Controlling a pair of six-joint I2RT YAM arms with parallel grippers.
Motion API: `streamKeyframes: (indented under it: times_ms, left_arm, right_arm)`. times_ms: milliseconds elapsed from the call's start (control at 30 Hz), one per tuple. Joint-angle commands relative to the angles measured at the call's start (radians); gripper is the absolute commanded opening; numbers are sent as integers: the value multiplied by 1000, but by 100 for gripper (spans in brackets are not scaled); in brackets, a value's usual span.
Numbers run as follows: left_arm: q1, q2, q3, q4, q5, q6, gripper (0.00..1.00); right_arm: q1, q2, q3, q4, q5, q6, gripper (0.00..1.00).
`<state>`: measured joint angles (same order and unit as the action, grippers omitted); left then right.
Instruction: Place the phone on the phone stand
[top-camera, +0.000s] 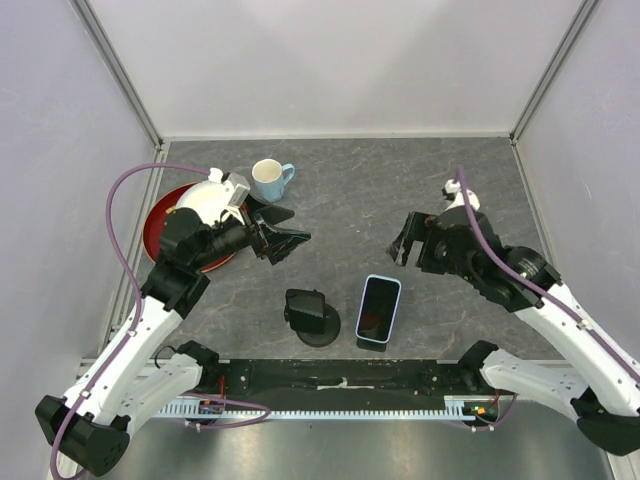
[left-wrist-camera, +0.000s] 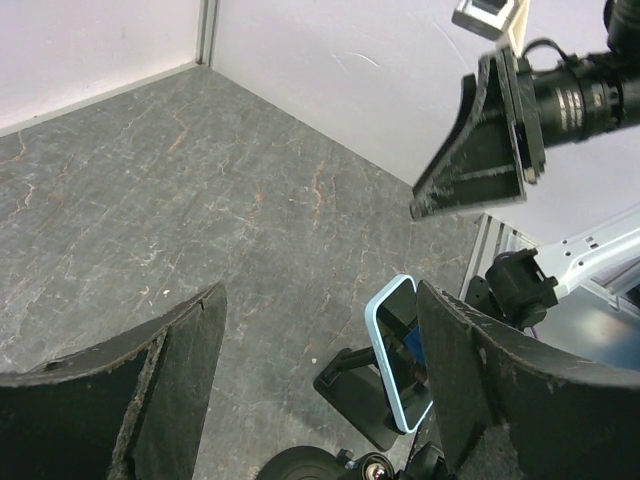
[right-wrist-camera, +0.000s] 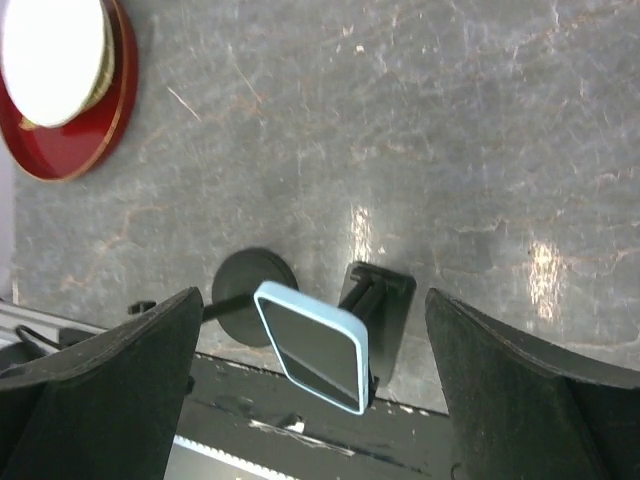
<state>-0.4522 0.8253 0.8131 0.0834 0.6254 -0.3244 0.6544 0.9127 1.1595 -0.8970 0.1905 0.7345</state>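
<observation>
Bases of the two arms sit on a black rail (top-camera: 340, 378) along the bottom of the overhead view. Just above it, at lower centre, the phone (top-camera: 379, 308) in its pale blue case rests on the phone stand (left-wrist-camera: 352, 392). It is propped at a tilt with its dark screen facing up and its lower end toward the rail. The wrist views show it raised off the dark grey marbled bench (top-camera: 400, 180), with the black stand beneath and behind it. Nothing grips it. Just left of the phone stands a second black holder (top-camera: 312, 315) on a round base, apart from the phone and carrying nothing.

Higher in the frame, the left gripper (top-camera: 278, 232) hangs at centre left, pointing right. Its jaws are well apart and have hold of nothing. The right gripper (top-camera: 405, 240) hangs at centre right, pointing left toward the other. Its jaws are spread wide and have hold of nothing. Its wrist view shows the phone and stand below, in the gap between the two fingers, clear of both.

At the left edge lies a red plate (top-camera: 160, 225), partly hidden by the left arm, with a white dish (top-camera: 205, 200) on it. Just to the right of the dish stands a light blue cup. Pale walls (top-camera: 340, 60) close the bench at the top and on both sides.
</observation>
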Motion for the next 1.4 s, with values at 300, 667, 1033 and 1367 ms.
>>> streamKeyframes:
  times_ms: [300, 667, 1033, 1367]
  left_arm:
    - [-5, -25, 29, 1, -30, 28, 82]
    - [-8, -25, 34, -13, -43, 30, 83]
    - [-11, -26, 35, -19, -52, 36, 83]
    - [-13, -22, 35, -19, -52, 38, 83]
  right_arm:
    - [514, 274, 157, -218, 484, 318, 99]
    - [626, 430, 215, -543, 678, 818, 98]
    - [628, 442, 157, -560, 681, 904, 98]
    - [628, 422, 59, -425, 641, 743, 98]
